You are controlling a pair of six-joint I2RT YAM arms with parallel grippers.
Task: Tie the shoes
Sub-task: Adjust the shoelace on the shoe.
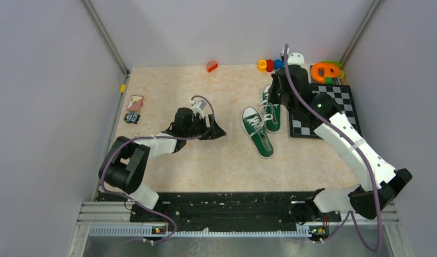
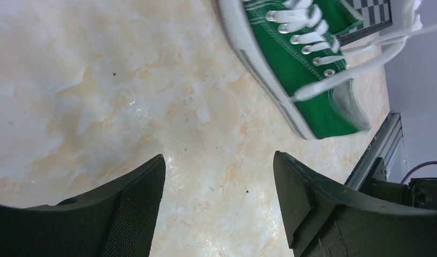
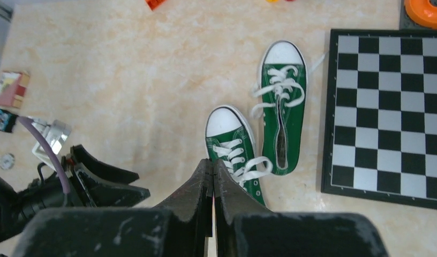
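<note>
You will find the dark green canvas sneakers (image 3: 283,107), white laces loose, side by side on the beige marbled table (image 1: 168,80), just beside the black-and-white checkerboard mat (image 3: 387,112). The left gripper (image 2: 219,166) stands with its fingers apart. The right gripper (image 3: 212,163) has its fingers pressed together above the sneakers.

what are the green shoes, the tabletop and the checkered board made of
Green shoes: matte woven canvas uppers, going by the visible stitching in the left wrist view. Their toe caps look like smooth white rubber. Tabletop: beige marble pattern with a slight sheen, probably laminate or vinyl rather than stone. Checkered board: thin and flat with black and silvery squares. Material unclear, perhaps printed card or plastic.
</note>
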